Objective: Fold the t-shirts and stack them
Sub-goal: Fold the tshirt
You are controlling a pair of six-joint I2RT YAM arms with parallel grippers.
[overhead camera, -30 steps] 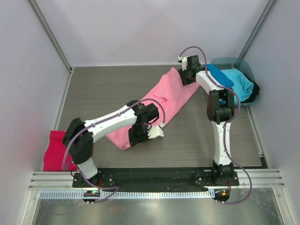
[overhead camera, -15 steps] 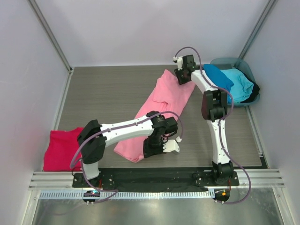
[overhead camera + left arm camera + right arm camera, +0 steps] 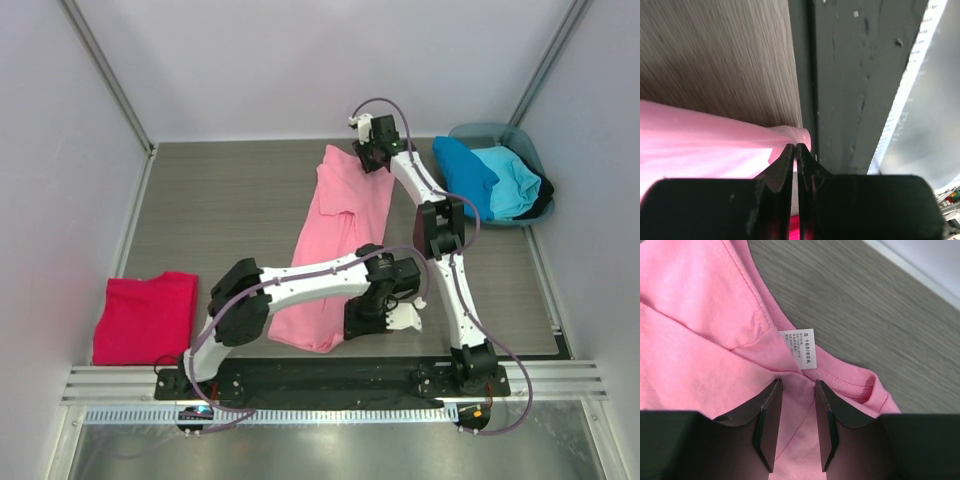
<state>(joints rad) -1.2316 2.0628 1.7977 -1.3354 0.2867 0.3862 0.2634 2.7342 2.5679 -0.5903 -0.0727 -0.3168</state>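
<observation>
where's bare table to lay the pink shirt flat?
Widest bare patch: far-left, between pink t-shirt and left wall, beyond the crimson t-shirt. Narrower strip right of the right arm, before the tub. Centre-near is crowded by both arms.

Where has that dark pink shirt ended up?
In the top view, the crimson t-shirt lies folded at the table's near-left corner, left of the left arm's base, apart from the pink t-shirt.

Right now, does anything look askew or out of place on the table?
The pink t-shirt lies bunched into a long diagonal strip rather than flat, its near end at the table's front edge where the left gripper pinches it. The right gripper straddles the collar by the white size label. Nothing looks damaged.
</observation>
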